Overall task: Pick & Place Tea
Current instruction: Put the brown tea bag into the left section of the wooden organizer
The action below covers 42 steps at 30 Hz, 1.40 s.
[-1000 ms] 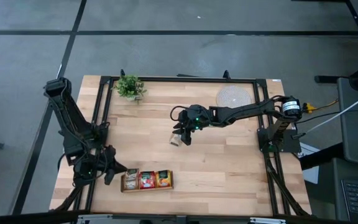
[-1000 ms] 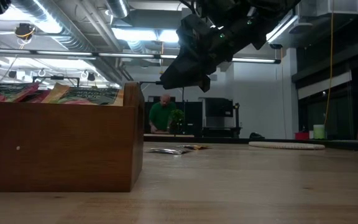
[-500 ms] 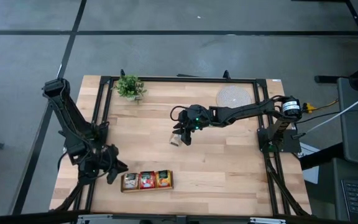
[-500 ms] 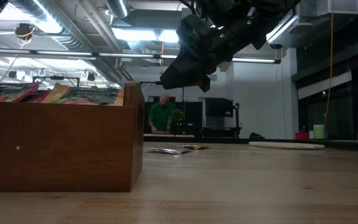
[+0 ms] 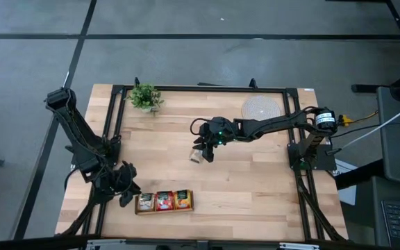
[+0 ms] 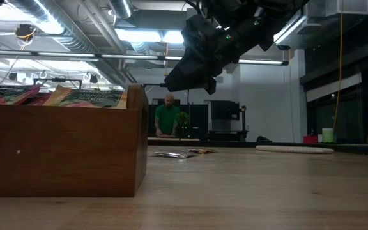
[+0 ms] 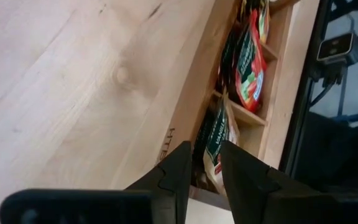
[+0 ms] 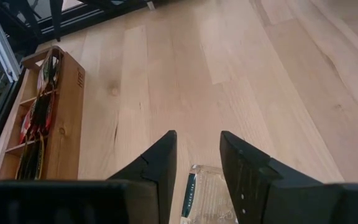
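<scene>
Below the right gripper, a tea sachet lies flat.

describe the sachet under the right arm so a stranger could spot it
Start at the wooden tray on the table's near edge, left of centre, then look toward mid-table. A pale sachet lies there on bare wood, right below the right end effector. Unlike the sachets standing packed in the tray, it lies flat, outside it.

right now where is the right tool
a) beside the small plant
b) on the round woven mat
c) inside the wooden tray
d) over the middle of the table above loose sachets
d: in the high view the right tool hangs over mid-table, and its wrist view shows a loose tea sachet on the wood just under its open fingers, well away from the wooden tray.
</scene>
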Each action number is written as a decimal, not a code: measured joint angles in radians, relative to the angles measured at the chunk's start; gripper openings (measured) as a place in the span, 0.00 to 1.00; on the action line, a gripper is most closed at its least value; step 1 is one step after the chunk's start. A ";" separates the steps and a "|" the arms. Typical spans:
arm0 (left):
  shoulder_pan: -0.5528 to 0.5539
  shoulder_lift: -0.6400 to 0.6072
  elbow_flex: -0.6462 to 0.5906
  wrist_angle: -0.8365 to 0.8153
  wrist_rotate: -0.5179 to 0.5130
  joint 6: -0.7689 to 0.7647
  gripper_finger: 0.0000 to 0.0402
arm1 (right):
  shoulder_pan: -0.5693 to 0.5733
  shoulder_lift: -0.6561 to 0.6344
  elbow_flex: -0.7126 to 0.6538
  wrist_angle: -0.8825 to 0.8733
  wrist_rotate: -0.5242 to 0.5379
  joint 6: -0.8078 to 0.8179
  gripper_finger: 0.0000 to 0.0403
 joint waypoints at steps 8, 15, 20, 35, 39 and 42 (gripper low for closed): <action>0.027 0.000 0.000 0.000 0.067 0.013 0.19 | 0.000 0.000 0.000 0.000 0.000 0.000 0.31; 0.026 0.000 0.000 0.034 0.088 0.016 0.15 | 0.000 0.000 0.000 0.000 0.000 0.000 0.31; 0.026 0.000 0.000 0.046 0.087 0.029 0.13 | 0.000 0.000 0.000 0.000 0.000 0.000 0.31; 0.026 0.073 0.000 0.054 0.116 0.035 0.13 | 0.015 0.000 0.000 0.004 0.000 -0.004 0.31; 0.026 0.073 0.000 0.075 0.165 0.035 0.12 | 0.015 0.000 0.000 0.010 0.000 -0.004 0.31; 0.026 0.073 0.000 0.093 0.212 0.035 0.10 | 0.015 0.000 0.000 0.010 0.000 -0.004 0.31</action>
